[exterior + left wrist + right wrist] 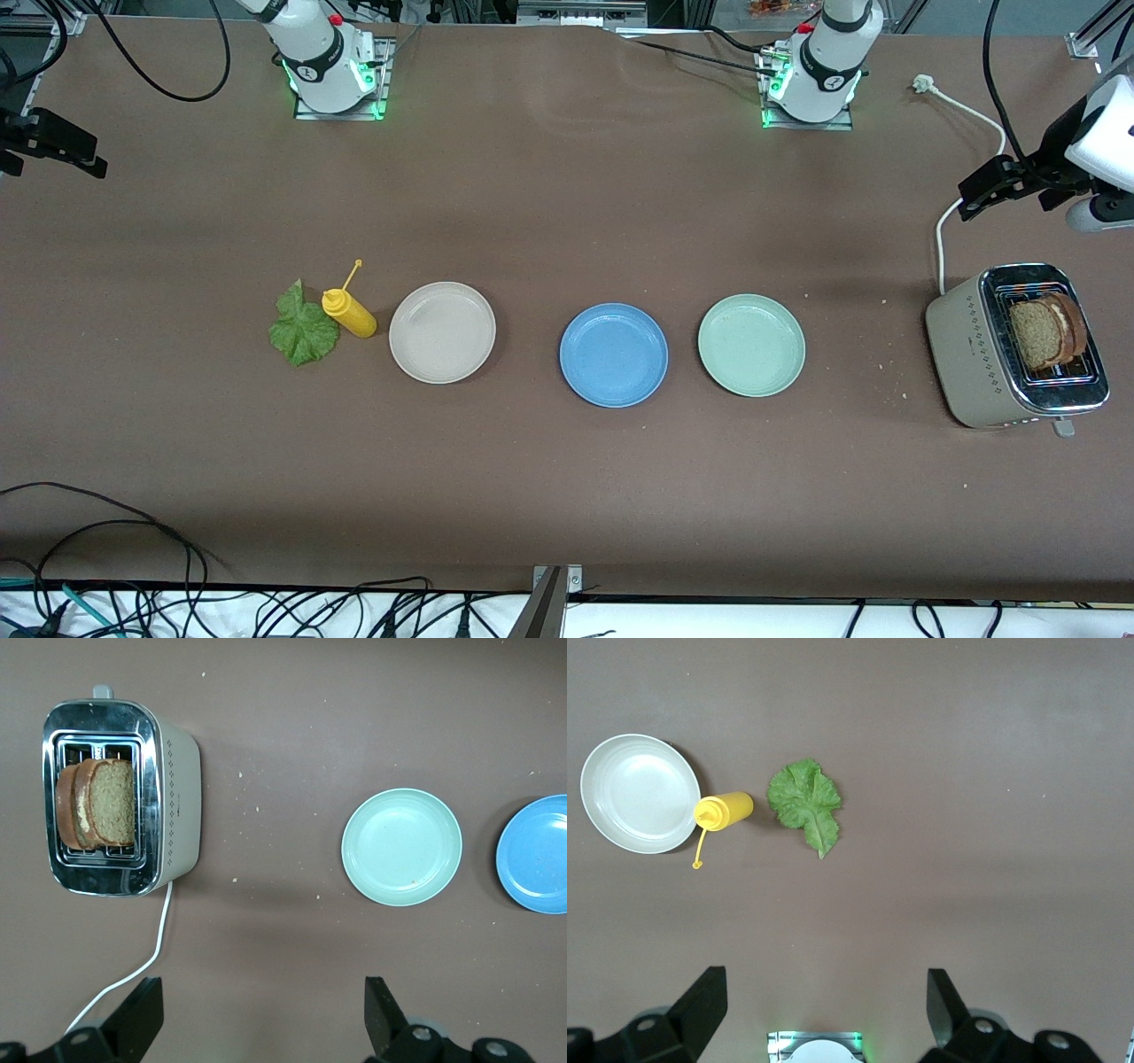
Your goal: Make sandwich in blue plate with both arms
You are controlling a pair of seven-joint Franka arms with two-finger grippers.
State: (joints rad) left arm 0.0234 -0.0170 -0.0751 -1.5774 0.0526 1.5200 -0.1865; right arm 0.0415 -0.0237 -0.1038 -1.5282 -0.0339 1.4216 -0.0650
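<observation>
The blue plate (613, 354) lies empty at the table's middle and shows at the edge of the left wrist view (540, 855). Two brown bread slices (1050, 332) stand in the toaster (974, 354) at the left arm's end, also in the left wrist view (97, 804). A green lettuce leaf (304, 330) lies on the table toward the right arm's end, also in the right wrist view (804, 802). My left gripper (988, 188) is open and empty, up over the table by the toaster's cord (263, 1010). My right gripper (62, 146) is open and empty, up over the right arm's end (824, 1005).
A pale green plate (751, 345) lies between the blue plate and the toaster. A beige plate (442, 332) lies toward the right arm's end, with a yellow mustard bottle (350, 312) on its side between it and the lettuce. The toaster's white cord (941, 239) runs toward the left arm's base.
</observation>
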